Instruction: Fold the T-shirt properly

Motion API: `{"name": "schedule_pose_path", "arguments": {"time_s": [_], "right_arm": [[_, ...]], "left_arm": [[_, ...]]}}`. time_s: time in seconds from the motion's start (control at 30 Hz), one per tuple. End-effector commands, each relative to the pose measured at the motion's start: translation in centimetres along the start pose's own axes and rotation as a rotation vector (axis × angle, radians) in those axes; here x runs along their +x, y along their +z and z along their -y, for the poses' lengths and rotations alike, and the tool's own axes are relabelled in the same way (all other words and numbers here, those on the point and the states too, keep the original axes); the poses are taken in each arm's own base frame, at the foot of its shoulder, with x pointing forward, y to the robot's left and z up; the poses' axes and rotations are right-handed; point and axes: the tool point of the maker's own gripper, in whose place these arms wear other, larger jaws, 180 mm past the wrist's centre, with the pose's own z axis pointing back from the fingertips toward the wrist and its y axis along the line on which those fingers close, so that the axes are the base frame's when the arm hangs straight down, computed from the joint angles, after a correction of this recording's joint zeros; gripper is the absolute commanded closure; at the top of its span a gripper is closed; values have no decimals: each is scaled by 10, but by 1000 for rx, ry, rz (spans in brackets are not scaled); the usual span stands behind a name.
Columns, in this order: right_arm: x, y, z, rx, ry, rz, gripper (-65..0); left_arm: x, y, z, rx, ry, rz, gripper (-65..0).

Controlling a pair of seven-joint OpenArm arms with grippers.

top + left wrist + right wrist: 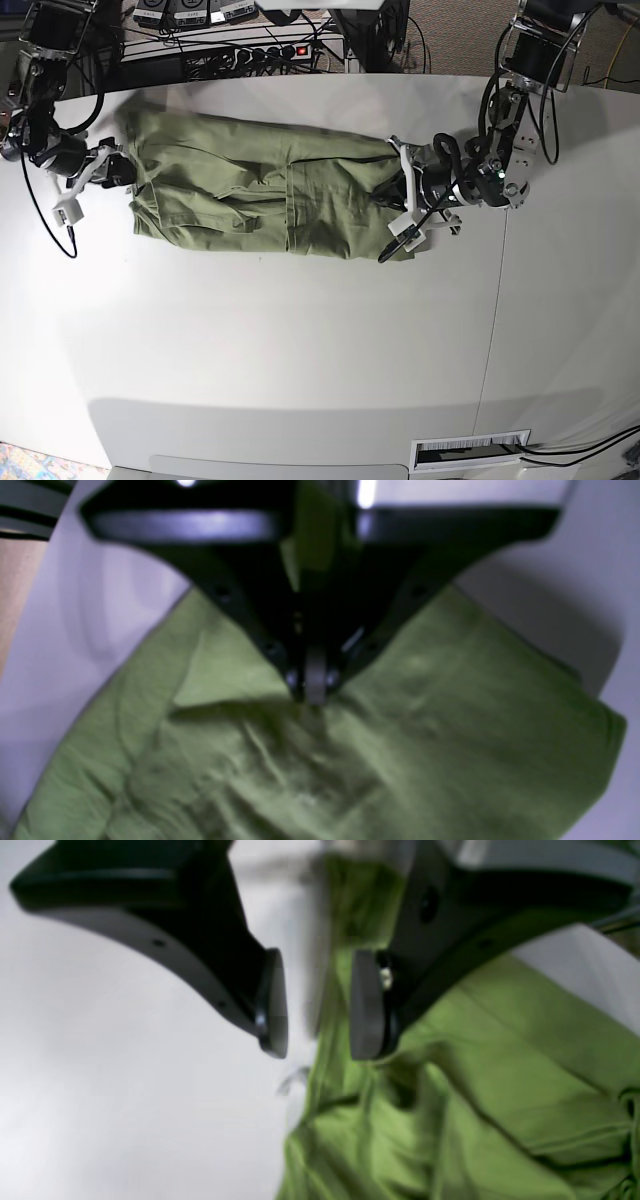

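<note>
The green T-shirt [260, 190] lies on the white table [300, 350] as a long wrinkled band running left to right. My left gripper [397, 195] sits at the band's right end. In the left wrist view this gripper [315, 690] is shut, with T-shirt [450, 705] cloth pinched up between its fingers. My right gripper [124, 170] is at the band's left end. In the right wrist view it [320, 1010] stands open just above the T-shirt [500, 1065] edge, one pad [367, 1005] over cloth and the other over bare table.
A power strip and cables [270, 50] run along the table's back edge. The left arm's cables [500, 90] loop at the back right. A white barcode label [470, 452] sits at the table's front edge.
</note>
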Motion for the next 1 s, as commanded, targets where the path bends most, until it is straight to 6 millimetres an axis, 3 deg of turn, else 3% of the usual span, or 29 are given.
{"name": "schedule_pose_path", "arguments": {"time_s": [0.0,0.17,0.47,0.7,0.97], "right_arm": [[18,8,3,6,5,62,-222],[11,1,2,46,-61,70,-222],[39,3,1,52,-38,124,-223],[37,3,9,4,-15,93,-223],[48,9,-32,239,-68,119,-287]], "left_arm": [[-33,4,-12,56,-18,-151,0],[-31,4,-11,52,-15,-140,0],[-31,3,-10,46,-19,-139,0],[-34,2,-6,37,-16,-142,0],[-33,2,-6,37,-17,-134,0]]}}
